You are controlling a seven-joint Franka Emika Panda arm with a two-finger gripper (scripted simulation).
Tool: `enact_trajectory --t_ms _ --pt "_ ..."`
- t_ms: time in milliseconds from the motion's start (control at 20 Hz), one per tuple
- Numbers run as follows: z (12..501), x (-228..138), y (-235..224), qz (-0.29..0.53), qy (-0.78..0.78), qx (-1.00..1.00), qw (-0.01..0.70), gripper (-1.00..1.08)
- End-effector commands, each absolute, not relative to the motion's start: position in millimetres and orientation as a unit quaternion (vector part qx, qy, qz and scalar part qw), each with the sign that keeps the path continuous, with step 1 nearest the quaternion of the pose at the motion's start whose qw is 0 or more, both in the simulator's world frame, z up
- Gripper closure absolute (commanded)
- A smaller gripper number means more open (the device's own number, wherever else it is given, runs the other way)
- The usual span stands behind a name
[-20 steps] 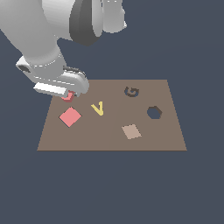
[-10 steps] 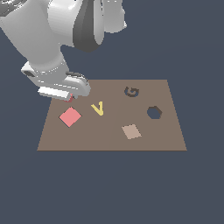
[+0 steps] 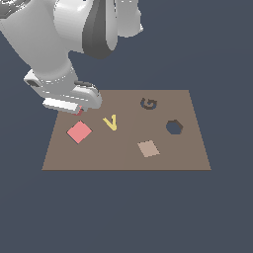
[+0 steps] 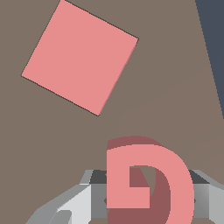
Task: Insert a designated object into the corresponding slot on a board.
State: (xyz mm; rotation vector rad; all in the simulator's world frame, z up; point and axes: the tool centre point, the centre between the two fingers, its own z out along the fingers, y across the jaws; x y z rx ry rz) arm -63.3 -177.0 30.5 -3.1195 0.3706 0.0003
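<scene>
The arm's gripper [image 3: 78,109] hangs over the board's [image 3: 123,155] far corner at the exterior view's left, a sliver of red showing beneath it. Just beside lies a red diamond tile [image 3: 79,132], then a yellow V [image 3: 111,122], a G-shaped slot [image 3: 148,104], a hexagonal hole [image 3: 174,127] and a tan diamond patch [image 3: 148,148].

The pinkish-red G block [image 4: 146,181] is held off the board [image 3: 123,153], above its corner at the exterior view's left. The board is a flat brown rectangle. The G-shaped slot [image 3: 148,104] is a small dark recess near the board's far edge.
</scene>
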Motion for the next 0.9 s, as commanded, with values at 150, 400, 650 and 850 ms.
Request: enact_trajectory --t_ms 150,400,650,850 --pt "31 -62 -175 0.000 0.112 -0.994 0.000 1.08" --pt "31 -53 -165 0.000 0.076 -0.997 0.000 1.08" --pt "32 -40 -143 0.000 0.008 -1.000 0.000 1.08" --pt "33 -28 -116 0.000 -0.070 -0.998 0.000 1.08"
